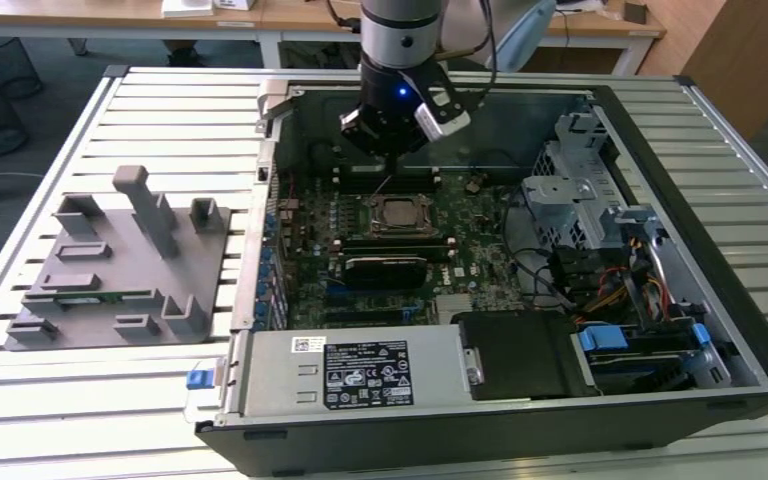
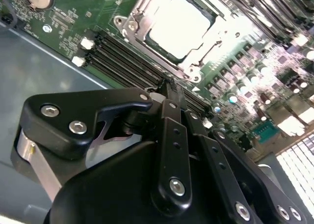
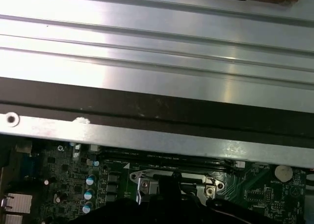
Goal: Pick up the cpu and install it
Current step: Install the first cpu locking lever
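A: What could go wrong here?

B: The cpu (image 2: 181, 30) already sits in the socket frame (image 2: 147, 17); if it lies askew, pins could bend.

A: And the gripper (image 2: 169, 86)?

B: Fingers pressed together, empty, above the board at the chip's twelve o'clock in the exterior view. The chip's pale silver top looks flat.

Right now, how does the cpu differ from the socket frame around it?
The cpu is a pale, plain square plate; the socket frame is a metal border with screws at its corners. The cpu lies inside, the socket frame rings it. In the exterior view the cpu reads light against the darker socket frame. Both sit flat on the motherboard, near the claw.
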Tool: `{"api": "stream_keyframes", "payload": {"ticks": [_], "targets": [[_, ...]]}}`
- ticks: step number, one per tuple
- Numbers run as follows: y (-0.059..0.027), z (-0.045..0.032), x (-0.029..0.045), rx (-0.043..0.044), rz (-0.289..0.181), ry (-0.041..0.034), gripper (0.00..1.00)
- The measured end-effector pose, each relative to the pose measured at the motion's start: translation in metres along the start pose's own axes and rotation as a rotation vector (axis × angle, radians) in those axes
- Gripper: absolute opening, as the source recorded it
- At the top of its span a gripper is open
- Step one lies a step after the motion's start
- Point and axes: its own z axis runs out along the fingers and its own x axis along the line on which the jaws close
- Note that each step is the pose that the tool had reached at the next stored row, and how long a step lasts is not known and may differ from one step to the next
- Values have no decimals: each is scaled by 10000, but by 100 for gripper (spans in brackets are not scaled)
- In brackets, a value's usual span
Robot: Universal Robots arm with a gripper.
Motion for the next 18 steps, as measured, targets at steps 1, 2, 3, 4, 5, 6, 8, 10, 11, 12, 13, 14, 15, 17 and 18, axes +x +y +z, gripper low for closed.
{"api": "stream_keyframes", "payload": {"ticks": [1, 2, 3, 4, 5, 6, 8, 10, 11, 12, 13, 14, 15, 17, 18], "targets": [[2, 8, -18, 0, 1, 0, 11], [2, 15, -35, -1, 0, -1, 11], [2, 21, -50, -1, 0, -1, 11], [2, 27, -63, -2, 1, -2, 11], [3, 34, -75, -2, 0, -2, 11], [4, 42, -87, -2, 0, -2, 11], [5, 60, -105, 0, 0, 0, 11], [7, 83, -120, 0, 0, 0, 11], [7, 95, -127, -1, 0, -1, 11], [8, 107, -134, -1, 1, -1, 11], [8, 119, -140, -1, 1, -1, 11], [8, 130, -147, 0, 0, -1, 11], [7, 142, -153, -1, 1, -1, 11], [6, 165, -166, 0, 0, 1, 11], [6, 180, -168, 0, 0, 1, 11]]}}
